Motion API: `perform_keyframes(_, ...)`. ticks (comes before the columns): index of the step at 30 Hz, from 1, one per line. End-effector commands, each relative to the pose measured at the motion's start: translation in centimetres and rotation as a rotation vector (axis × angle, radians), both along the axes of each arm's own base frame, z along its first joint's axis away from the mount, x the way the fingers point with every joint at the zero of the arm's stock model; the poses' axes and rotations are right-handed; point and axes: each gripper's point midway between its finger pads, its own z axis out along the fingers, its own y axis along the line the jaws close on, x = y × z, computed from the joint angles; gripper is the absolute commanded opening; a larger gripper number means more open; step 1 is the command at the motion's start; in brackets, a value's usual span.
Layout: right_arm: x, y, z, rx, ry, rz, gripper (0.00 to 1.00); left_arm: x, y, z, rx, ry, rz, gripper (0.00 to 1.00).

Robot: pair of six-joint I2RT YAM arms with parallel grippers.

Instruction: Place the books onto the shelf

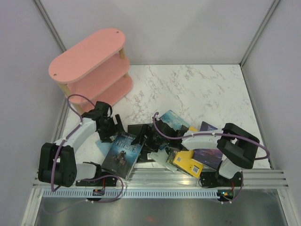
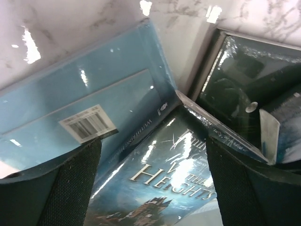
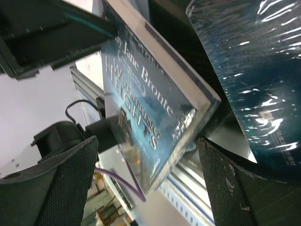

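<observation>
the books (image 1: 188, 162) lie heaped on the table (image 1: 188, 89), several half hidden beneath the arms (image 1: 82, 132), well apart from the pink shelf (image 1: 89, 54). left gripper (image 2: 153, 150) and right gripper (image 3: 146, 150) gape open, gripping nothing.

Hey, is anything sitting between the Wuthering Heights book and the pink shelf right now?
No loose object does. The marble table between the Wuthering Heights book and the shelf looks bare; only the left gripper, jaws open, sits over the book's shelf-side edge.
</observation>
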Motion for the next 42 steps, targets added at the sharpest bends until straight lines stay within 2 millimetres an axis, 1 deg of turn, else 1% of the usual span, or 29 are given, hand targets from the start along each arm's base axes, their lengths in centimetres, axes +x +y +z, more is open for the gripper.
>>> perform_keyframes(1, 1.1, -3.9, -7.0, -0.248, 0.028, -0.117, 0.9, -0.2, -1.8, -0.6, -0.115, 0.0, 0.08, 0.93)
perform_keyframes(4, 1.4, -3.7, -7.9, -0.252, 0.021, -0.123, 0.85, -0.9, -2.3, -0.6, -0.163, -0.016, 0.093, 0.92)
perform_keyframes(7, 1.6, -3.3, -7.9, -0.234, 0.016, -0.127, 0.78, -0.9, -2.8, 0.1, -0.201, -0.036, 0.103, 0.91)
perform_keyframes(10, 1.6, -3.3, -7.3, -0.222, 0.004, -0.121, 0.66, -0.8, -3.6, 1.0, -0.261, -0.056, 0.118, 0.91)
perform_keyframes(11, 1.7, -3.3, -7.0, -0.216, 0.0, -0.124, 0.57, -0.9, -3.8, 1.0, -0.278, -0.054, 0.123, 0.9)
perform_keyframes(13, 2.3, -3.4, -6.1, -0.203, -0.026, -0.141, 0.5, -0.8, -4.6, 1.8, -0.334, -0.068, 0.135, 0.9)
perform_keyframes(14, 2.4, -3.4, -5.7, -0.196, -0.033, -0.141, 0.43, -1.0, -4.9, 2.0, -0.355, -0.065, 0.134, 0.9)
perform_keyframes(16, 2.8, -2.8, -4.0, -0.163, -0.071, -0.126, 0.35, -0.7, -5.2, 3.1, -0.383, -0.092, 0.134, 0.89)
perform_keyframes(17, 3.1, -2.6, -3.2, -0.148, -0.087, -0.118, 0.24, -0.6, -5.4, 3.6, -0.399, -0.102, 0.126, 0.89)
perform_keyframes(18, 3.4, -2.3, -2.3, -0.128, -0.107, -0.112, 0.16, -0.5, -5.5, 4.1, -0.41, -0.116, 0.12, 0.9)
perform_keyframes(20, 3.8, -1.5, -0.2, -0.087, -0.138, -0.065, 0.0, 0.1, -5.7, 6.3, -0.426, -0.182, 0.097, 0.91)
perform_keyframes(21, 3.7, -1.4, 0.9, -0.069, -0.145, -0.044, 0.0, 0.3, -5.6, 7.2, -0.421, -0.212, 0.082, 0.93)
perform_keyframes(22, 4.4, -1.6, 2.1, -0.055, -0.17, -0.045, 0.0, 1.0, -5.5, 8.9, -0.418, -0.267, 0.064, 0.94)
perform_keyframes(23, 4.9, -1.9, 4.1, -0.021, -0.198, -0.049, 0.0, 0.9, -5.2, 9.8, -0.398, -0.292, 0.06, 0.96)
perform_keyframes(24, 5.0, -2.3, 5.0, -0.013, -0.202, -0.046, 0.0, 1.2, -5.0, 10.7, -0.383, -0.331, 0.031, 0.98)
perform_keyframes(25, 6.0, -3.2, 5.8, -0.004, -0.212, -0.071, 0.0, 1.7, -5.0, 12.6, -0.379, -0.386, 0.008, 1.0)
perform_keyframes(27, 7.0, -4.5, 8.6, 0.039, -0.249, -0.087, 0.0, 1.9, -4.6, 14.0, -0.35, -0.439, -0.027, 1.0)
perform_keyframes(28, 8.1, -5.6, 9.6, 0.057, -0.252, -0.102, 0.0, 2.2, -4.6, 15.3, -0.349, -0.48, -0.043, 1.0)
perform_keyframes(29, 8.5, -6.2, 10.9, 0.078, -0.272, -0.102, 0.0, 2.3, -4.6, 16.0, -0.35, -0.507, -0.055, 1.0)
perform_keyframes(32, 10.4, -7.8, 14.1, 0.153, -0.287, -0.095, 0.0, 2.5, -4.7, 17.5, -0.345, -0.576, -0.105, 1.0)
perform_keyframes(33, 10.9, -7.9, 15.9, 0.188, -0.308, -0.084, 0.0, 2.5, -4.7, 18.2, -0.342, -0.616, -0.129, 1.0)
perform_keyframes(34, 12.0, -8.8, 17.0, 0.206, -0.322, -0.1, 0.0, 2.6, -4.8, 18.8, -0.349, -0.648, -0.145, 1.0)
perform_keyframes(35, 11.8, -8.8, 18.2, 0.236, -0.337, -0.066, 0.0, 2.3, -5.1, 19.4, -0.37, -0.675, -0.177, 1.0)
perform_keyframes(36, 12.2, -8.8, 20.3, 0.267, -0.377, -0.052, 0.0, 2.3, -5.3, 20.5, -0.381, -0.733, -0.207, 1.0)
perform_keyframes(37, 12.6, -9.2, 21.2, 0.284, -0.389, -0.049, 0.0, 2.2, -5.5, 20.7, -0.391, -0.749, -0.223, 1.0)
perform_keyframes(38, 12.0, -8.8, 21.9, 0.315, -0.38, 0.006, 0.0, 1.8, -6.0, 21.0, -0.42, -0.754, -0.252, 1.0)
perform_keyframes(39, 12.1, -8.8, 23.4, 0.354, -0.391, 0.02, 0.0, 1.9, -6.2, 21.1, -0.43, -0.762, -0.269, 1.0)
perform_keyframes(40, 12.2, -9.0, 24.1, 0.384, -0.39, 0.03, 0.0, 2.0, -6.5, 21.2, -0.442, -0.775, -0.283, 1.0)
perform_keyframes(42, 11.4, -8.9, 25.8, 0.468, -0.404, 0.085, 0.0, 2.3, -6.7, 21.2, -0.449, -0.776, -0.305, 1.0)
